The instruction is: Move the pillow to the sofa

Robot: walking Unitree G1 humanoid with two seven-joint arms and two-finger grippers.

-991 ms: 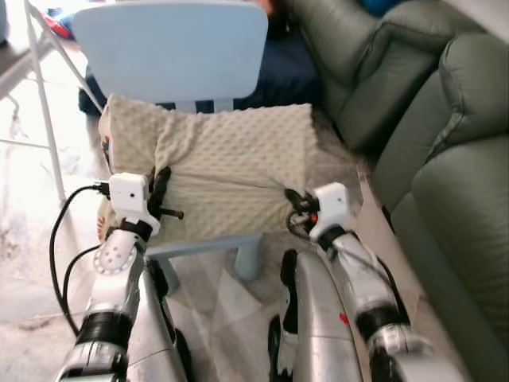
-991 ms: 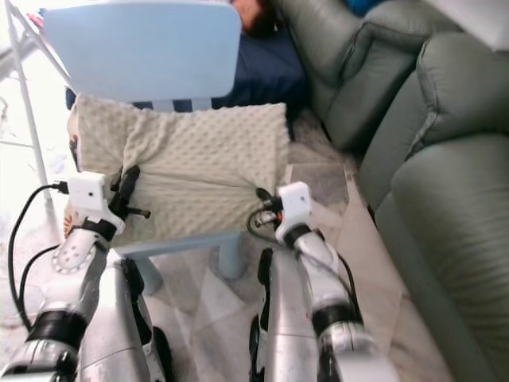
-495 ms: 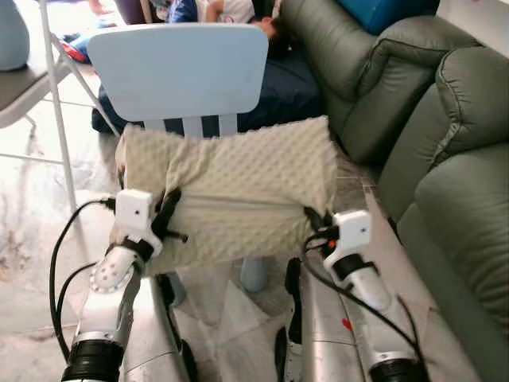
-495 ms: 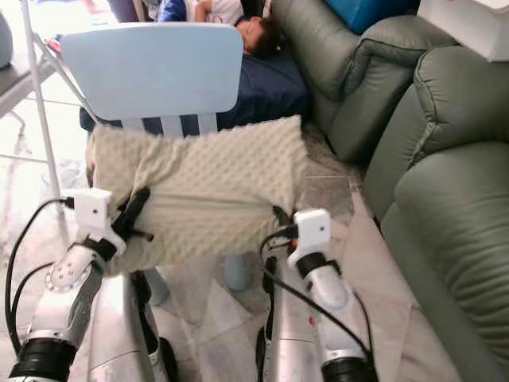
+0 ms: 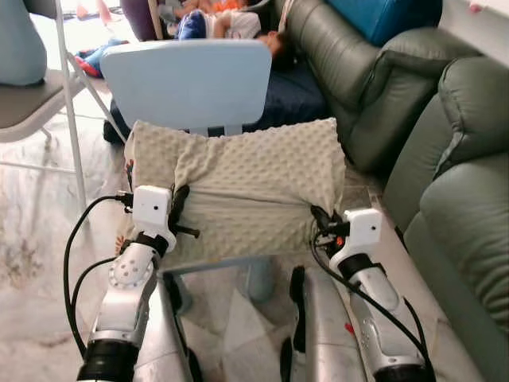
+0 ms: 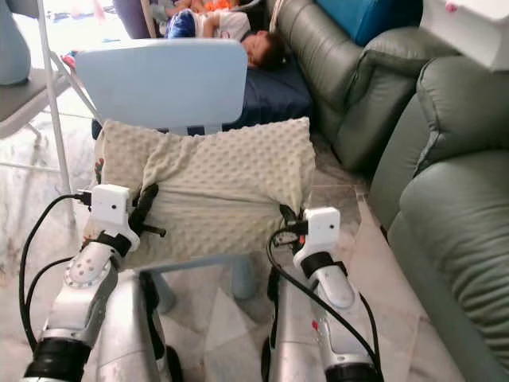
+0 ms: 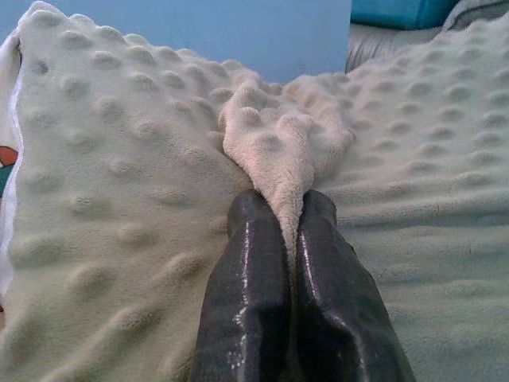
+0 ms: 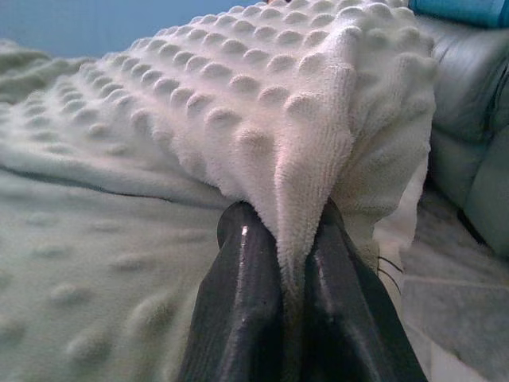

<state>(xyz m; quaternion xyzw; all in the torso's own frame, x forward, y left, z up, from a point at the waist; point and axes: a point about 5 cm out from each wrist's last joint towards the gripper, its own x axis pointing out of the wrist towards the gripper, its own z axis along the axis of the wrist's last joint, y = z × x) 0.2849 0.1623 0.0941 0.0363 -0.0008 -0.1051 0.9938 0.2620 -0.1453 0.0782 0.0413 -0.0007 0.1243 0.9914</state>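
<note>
In the left eye view, a bumpy cream pillow [image 5: 238,187] is seen in the middle of the frame, in front of the back of a light blue chair [image 5: 184,83]. The pillow is held near its left and right sides. The left gripper [image 5: 176,208] is pinched on the cloth at the left of the pillow, and the right gripper [image 5: 320,221] is pinched on the cloth near its right edge. Two silver arms are seen at the bottom of the frame. A green sofa [image 5: 445,143] is spread over the right side, and a blue cushion [image 5: 382,14] is seen on it at the top. A person [image 5: 231,22] is seen lying on something dark blue at the top, behind the chair. A grey folding chair [image 5: 40,87] is placed at the upper left. In the right eye view, the same things are shown, with the pillow [image 6: 215,187] again in the middle. In the left wrist view, a fold of the pillow [image 7: 278,143] is squeezed tight between the two black fingers [image 7: 246,302] at the bottom middle. In the right wrist view, the pillow's edge [image 8: 302,159] is squeezed between the black fingers [image 8: 238,318] at the bottom middle, and the sofa [image 8: 469,127] is seen at the right.
</note>
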